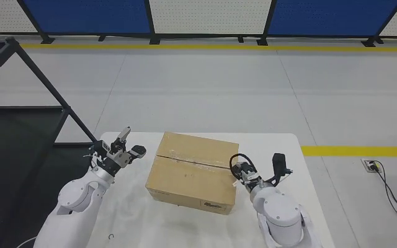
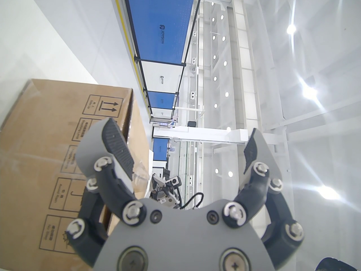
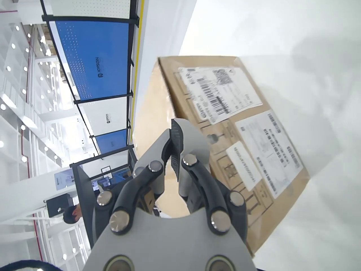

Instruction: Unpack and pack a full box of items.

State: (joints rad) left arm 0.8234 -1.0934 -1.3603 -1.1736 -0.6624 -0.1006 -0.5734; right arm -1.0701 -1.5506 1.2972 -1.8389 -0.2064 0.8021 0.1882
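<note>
The closed cardboard box (image 1: 192,180), its top seam taped, sat in the middle of the white table (image 1: 298,149), between the two arms. The left pincer (image 2: 183,136) hung wide open and empty just beside the box's side printed with handling symbols. The right pincer (image 3: 176,133) was closed on itself, gripping nothing, near the opposite side with the white labels (image 3: 222,91). A black frame (image 1: 37,80) stood off the table's left edge.

Industrial hall: blue pegboard partitions (image 1: 87,15)
</note>
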